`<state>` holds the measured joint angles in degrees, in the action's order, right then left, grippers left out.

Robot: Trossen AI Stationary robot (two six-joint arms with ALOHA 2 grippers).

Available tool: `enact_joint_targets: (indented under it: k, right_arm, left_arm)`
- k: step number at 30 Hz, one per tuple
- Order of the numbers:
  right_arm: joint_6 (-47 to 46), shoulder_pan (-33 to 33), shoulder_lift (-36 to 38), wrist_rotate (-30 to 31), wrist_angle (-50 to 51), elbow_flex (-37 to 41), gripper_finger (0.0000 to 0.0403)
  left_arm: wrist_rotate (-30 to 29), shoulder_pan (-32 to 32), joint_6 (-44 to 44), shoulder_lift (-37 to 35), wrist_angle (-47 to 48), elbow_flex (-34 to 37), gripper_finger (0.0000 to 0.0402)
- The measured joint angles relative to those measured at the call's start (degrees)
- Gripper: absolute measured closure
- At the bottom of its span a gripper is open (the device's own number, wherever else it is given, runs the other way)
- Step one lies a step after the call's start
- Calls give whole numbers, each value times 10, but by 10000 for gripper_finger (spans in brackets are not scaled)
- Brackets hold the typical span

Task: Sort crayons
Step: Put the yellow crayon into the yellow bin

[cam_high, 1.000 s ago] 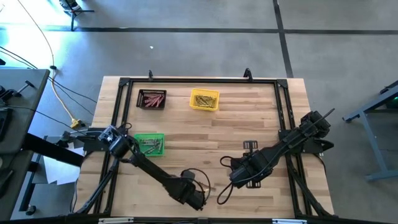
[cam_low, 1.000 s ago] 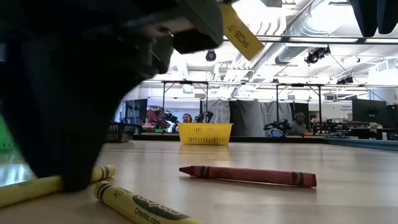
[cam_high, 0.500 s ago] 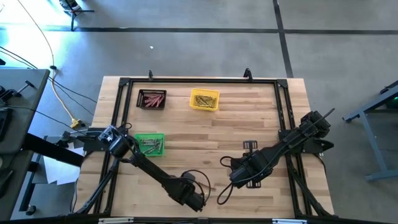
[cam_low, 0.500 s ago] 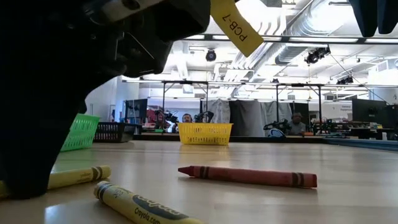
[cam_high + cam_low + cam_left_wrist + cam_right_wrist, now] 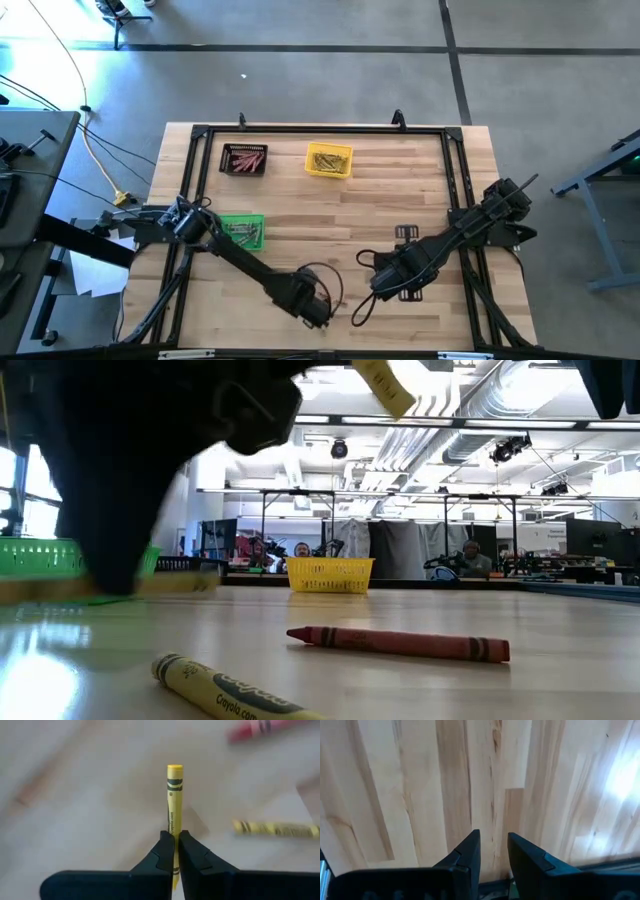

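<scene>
My left gripper (image 5: 320, 316) is near the table's near edge, shut on a yellow crayon (image 5: 174, 800), which shows as a level blurred streak (image 5: 170, 586) in the low view. A red crayon (image 5: 398, 643) and a second yellow crayon (image 5: 230, 688) lie flat on the wood close by. My right gripper (image 5: 374, 288) hangs open over bare wood (image 5: 493, 845) to the right of them, with nothing between its fingers. Far back stand a black bin (image 5: 243, 160) with red crayons and a yellow bin (image 5: 328, 160); a green bin (image 5: 240, 231) stands nearer, at the left. My left gripper pinches the yellow crayon's two sides (image 5: 174, 829) between its two fingertips, partway along its length. The fingers come from above. One end (image 5: 175, 769) sticks out well past them. The crayon is level and lifted clear of the table.
A black frame (image 5: 455, 190) runs around the tabletop. Bare wood lies between the bins and the grippers. A cable (image 5: 358, 312) loops beside my left gripper. Beyond the far edge the room shows benches and people (image 5: 480, 558).
My left gripper has taken hold of the yellow crayon that lay on the table near the front edge and has risen with it. The crayon is now lifted clear and level. The red crayon and the other yellow crayon have stayed where they were.
</scene>
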<state>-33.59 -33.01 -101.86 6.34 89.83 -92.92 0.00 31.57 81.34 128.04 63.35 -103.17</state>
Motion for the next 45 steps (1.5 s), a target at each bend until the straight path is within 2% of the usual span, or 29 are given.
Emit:
enact_joint_targets:
  k: [8,19,23,27,29,37,40,45]
  right_arm:
    - [-2,20,20,-5,1,0,320]
    - [-4,83,58,6,1,0,320]
    - [16,130,78,45,1,0,320]
    - [38,191,103,73,1,0,320]
    - [48,219,110,92,2,0,320]
    - [81,308,112,124,1,0,320]
    - [82,327,112,127,-1,0,320]
    - [82,342,107,127,-8,0,320]
  left_arm:
    - [-111,-72,-147,-36,3,-1,401]
    - [-249,-263,-423,-55,-22,-2,401]
    - [-235,-342,-541,-55,-98,0,401]
    - [-173,-412,-629,-55,-164,0,401]
    - [-154,-441,-656,-55,-176,0,401]
    - [-151,-522,-737,-55,-184,0,401]
    - [-148,-538,-757,-55,-196,0,401]
    - [-100,-555,-767,-55,-227,0,394]
